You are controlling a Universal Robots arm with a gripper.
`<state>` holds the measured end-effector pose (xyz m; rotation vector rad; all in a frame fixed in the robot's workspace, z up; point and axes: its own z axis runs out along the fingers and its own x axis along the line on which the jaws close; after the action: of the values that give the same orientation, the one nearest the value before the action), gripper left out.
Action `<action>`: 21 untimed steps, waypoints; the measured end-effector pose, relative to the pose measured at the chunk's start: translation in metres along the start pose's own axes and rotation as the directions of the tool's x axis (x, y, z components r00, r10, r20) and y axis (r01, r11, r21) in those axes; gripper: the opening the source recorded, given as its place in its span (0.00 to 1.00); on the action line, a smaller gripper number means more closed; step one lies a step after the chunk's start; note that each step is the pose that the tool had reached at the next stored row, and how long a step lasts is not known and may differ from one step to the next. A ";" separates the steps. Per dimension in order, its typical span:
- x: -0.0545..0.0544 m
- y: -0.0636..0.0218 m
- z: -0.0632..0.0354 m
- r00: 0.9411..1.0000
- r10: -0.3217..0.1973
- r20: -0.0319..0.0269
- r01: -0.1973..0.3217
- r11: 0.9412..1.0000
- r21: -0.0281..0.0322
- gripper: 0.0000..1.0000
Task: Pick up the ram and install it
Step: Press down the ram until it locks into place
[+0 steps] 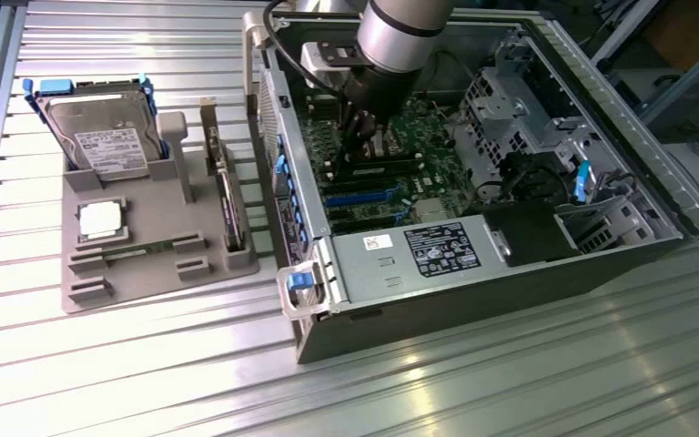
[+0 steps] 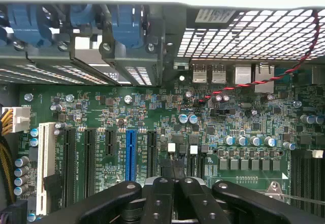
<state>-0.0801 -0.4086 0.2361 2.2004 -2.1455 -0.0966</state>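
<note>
In the exterior view, your gripper (image 1: 368,146) is hanging inside the open computer case (image 1: 641,209). The ram (image 1: 143,248), as I judge it, is standing on edge near the tray's (image 1: 143,296) front edge. It is showing as a thin greenish strip. So the picking seems not yet done.

In the wrist view, the fingers (image 2: 162,198) are pressing together over the motherboard (image 2: 101,112), holding nothing I can see. Picking is calling for a centred, edge-on grip.

bright overhead light, glare on the ribbed table (image 1: 471,382); soft focus.
</note>
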 end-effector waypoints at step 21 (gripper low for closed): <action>0.001 -0.0432 -0.0116 1.000 0.000 0.004 0.000 1.000 -0.008 0.10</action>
<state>-0.0360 -0.4086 0.2437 2.1981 -2.1429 -0.1090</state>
